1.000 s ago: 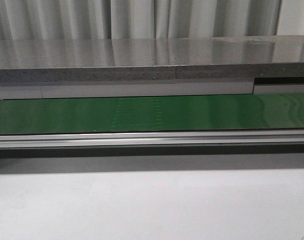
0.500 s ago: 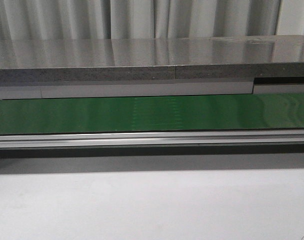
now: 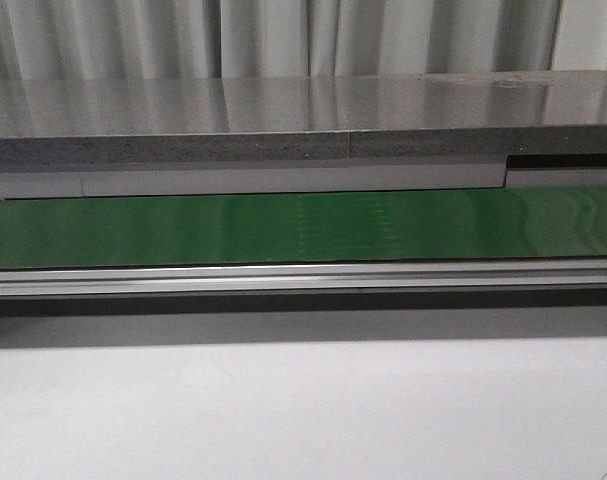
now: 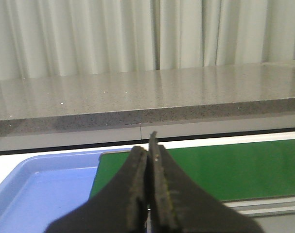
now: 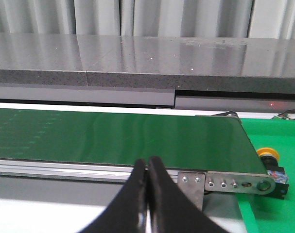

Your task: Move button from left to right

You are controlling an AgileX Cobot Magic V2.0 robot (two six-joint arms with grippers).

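Note:
The button (image 5: 271,162), a yellow-orange cap on a black body with red and blue marks, shows only in the right wrist view, lying on a green surface just past the right end of the green conveyor belt (image 5: 118,136). My right gripper (image 5: 147,162) is shut and empty, in front of the belt's near rail, left of the button. My left gripper (image 4: 148,148) is shut and empty, near the belt's left end (image 4: 210,167). Neither gripper shows in the front view, where the belt (image 3: 303,228) is bare.
A blue tray (image 4: 40,189) sits at the belt's left end. A grey stone-like shelf (image 3: 303,120) runs behind the belt, with curtains beyond. A metal rail (image 3: 303,278) edges the belt's front. A bracket with screws (image 5: 225,183) is at the belt's right end.
A faint pattern on the belt has shifted to the right across the front view. Nothing else has moved.

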